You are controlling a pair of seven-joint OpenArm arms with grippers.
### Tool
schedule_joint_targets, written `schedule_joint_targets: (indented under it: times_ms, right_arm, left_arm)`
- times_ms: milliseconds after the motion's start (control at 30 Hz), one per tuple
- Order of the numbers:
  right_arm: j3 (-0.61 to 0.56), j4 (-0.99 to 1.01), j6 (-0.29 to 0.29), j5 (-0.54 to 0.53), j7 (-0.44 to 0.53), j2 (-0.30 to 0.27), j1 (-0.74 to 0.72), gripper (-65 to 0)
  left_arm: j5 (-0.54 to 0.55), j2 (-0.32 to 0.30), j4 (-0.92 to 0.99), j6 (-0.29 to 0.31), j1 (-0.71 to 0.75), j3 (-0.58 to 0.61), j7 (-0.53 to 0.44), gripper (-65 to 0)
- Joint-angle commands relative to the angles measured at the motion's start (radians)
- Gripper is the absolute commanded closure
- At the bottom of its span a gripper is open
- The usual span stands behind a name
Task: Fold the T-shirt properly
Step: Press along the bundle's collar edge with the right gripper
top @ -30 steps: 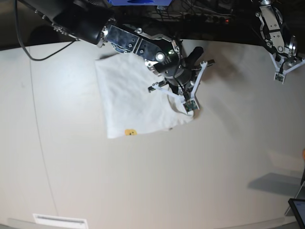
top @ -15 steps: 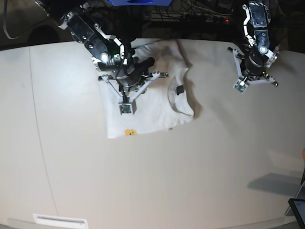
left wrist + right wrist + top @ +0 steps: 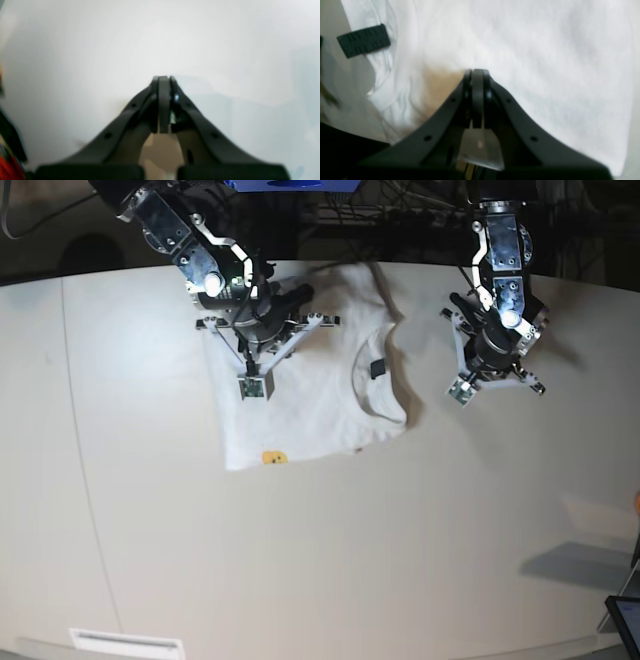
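Observation:
The white T-shirt point(image 3: 310, 410) lies folded into a rough square at the back of the table, and its cloth point(image 3: 532, 62) fills the right wrist view. Its black neck label point(image 3: 376, 368) shows inside the collar, and the label point(image 3: 363, 40) appears at the upper left of the wrist view. A bit of yellow print point(image 3: 273, 457) peeks out at the front edge. My right gripper point(image 3: 253, 387) is shut with nothing in it, its tip point(image 3: 477, 71) well above the shirt's left half. My left gripper point(image 3: 460, 392) is also shut and empty, its tip point(image 3: 163, 77) over bare table right of the shirt.
The pale table point(image 3: 320, 560) stretches wide in front of the shirt. A white strip point(image 3: 127, 642) lies at the front left edge. A dark screen point(image 3: 625, 620) stands at the front right corner. Cables and dark gear point(image 3: 400, 215) run behind the table.
My right gripper has left the collar corner and swung left and back over the shirt. My left arm has come in from the far right corner toward the shirt's right side.

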State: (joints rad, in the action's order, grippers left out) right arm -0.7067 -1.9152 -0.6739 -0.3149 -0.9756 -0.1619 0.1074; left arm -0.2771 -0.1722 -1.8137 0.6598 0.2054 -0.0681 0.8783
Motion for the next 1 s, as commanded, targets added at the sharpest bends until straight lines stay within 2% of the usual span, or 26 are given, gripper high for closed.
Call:
schedule_joint_targets:
  times_ms: [0, 167, 333, 433, 567, 667, 967]
  right_arm:
    - [0.005, -0.023, 0.003, 0.003, 0.013, -0.003, -0.024, -0.1]
    - [0.005, -0.027, 0.003, 0.003, 0.014, -0.014, -0.038, -0.1]
    - [0.006, -0.031, 0.003, 0.003, 0.013, -0.028, -0.056, -0.1]
    - [0.005, -0.031, 0.003, 0.003, 0.014, -0.038, -0.058, -0.1]
    - [0.0, -0.022, 0.009, 0.003, 0.017, -0.037, -0.058, -0.1]
    - [0.0, -0.008, 0.01, 0.003, 0.017, -0.015, -0.068, -0.1]
    - [-0.001, 0.178, 0.013, 0.0, 0.02, 0.038, -0.139, -0.1]
  left_arm:
    - [-0.007, -0.008, -0.068, -0.005, 0.006, -0.002, -0.005, 0.0]
    - [-0.007, -0.014, -0.212, -0.005, 0.078, -0.006, 0.017, 0.0]
    - [0.0, -0.026, -0.229, -0.002, 0.118, 0.0, -0.003, 0.0]
    - [-0.006, 0.003, -0.232, 0.038, 0.148, -0.009, -0.071, 0.0]
    - [-0.007, 0.004, -0.226, 0.038, 0.153, -0.012, -0.037, 0.0]
    - [-0.007, 0.003, -0.223, 0.038, 0.153, -0.029, -0.032, 0.0]
    - [-0.009, 0.003, -0.18, 0.038, 0.145, -0.189, -0.034, 0.0]
